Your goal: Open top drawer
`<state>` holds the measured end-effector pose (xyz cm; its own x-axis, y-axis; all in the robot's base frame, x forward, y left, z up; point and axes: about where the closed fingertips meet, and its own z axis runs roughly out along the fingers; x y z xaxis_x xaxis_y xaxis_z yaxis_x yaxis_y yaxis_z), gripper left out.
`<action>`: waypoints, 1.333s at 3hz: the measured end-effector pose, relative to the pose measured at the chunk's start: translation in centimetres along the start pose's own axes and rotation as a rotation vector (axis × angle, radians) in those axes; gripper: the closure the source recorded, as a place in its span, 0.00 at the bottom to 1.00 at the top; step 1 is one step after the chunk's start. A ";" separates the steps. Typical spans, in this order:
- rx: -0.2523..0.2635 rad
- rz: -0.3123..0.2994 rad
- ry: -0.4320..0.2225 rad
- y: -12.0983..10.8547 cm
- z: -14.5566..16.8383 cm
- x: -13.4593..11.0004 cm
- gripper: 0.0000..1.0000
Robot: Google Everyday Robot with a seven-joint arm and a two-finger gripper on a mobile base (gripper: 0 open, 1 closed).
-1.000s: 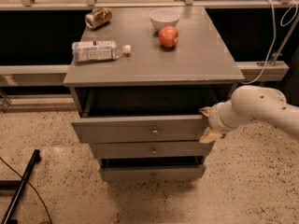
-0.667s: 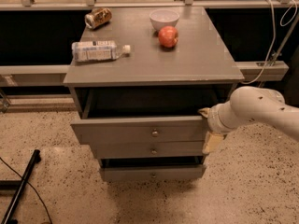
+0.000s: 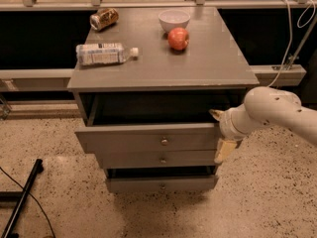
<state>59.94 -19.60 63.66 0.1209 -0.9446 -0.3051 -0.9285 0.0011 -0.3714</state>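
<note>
1. Straddling the right end of the top drawer [image 3: 143, 139], the gripper [image 3: 220, 133] sits at the tip of the white arm [image 3: 277, 110], which reaches in from the right.
2. The fingers [image 3: 225, 150] are spread. One tan fingertip pokes leftward just above the drawer's top edge, and the other hangs down across the right end of the front face. Whether either one actually presses the wood is unclear.
3. Versus 1.0 s ago, the drawer front sits slightly further out and lower in view. The gripper is at the same right-hand corner.
4. The top drawer is partly pulled out beneath the counter [image 3: 208, 68], with a dark gap showing behind its front. The front is flat and grey, with a small round brass knob [image 3: 164, 142] at centre.
5. The middle drawer [image 3: 124, 159] and the bottom drawer [image 3: 133, 184] lie stepped back below it.
6. On the counter are a bottle [image 3: 104, 53] on its side, a can [image 3: 104, 19], a white bowl [image 3: 174, 19] and a red apple [image 3: 178, 38].
</note>
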 end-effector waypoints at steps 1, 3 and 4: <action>-0.052 -0.016 -0.018 0.8 0.3 -1.0 0.26; -0.120 -0.007 -0.062 4.1 -0.5 -2.1 0.29; -0.120 -0.007 -0.062 4.0 -0.8 -2.2 0.25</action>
<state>55.68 -17.77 63.57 0.1459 -0.9223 -0.3578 -0.9624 -0.0486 -0.2672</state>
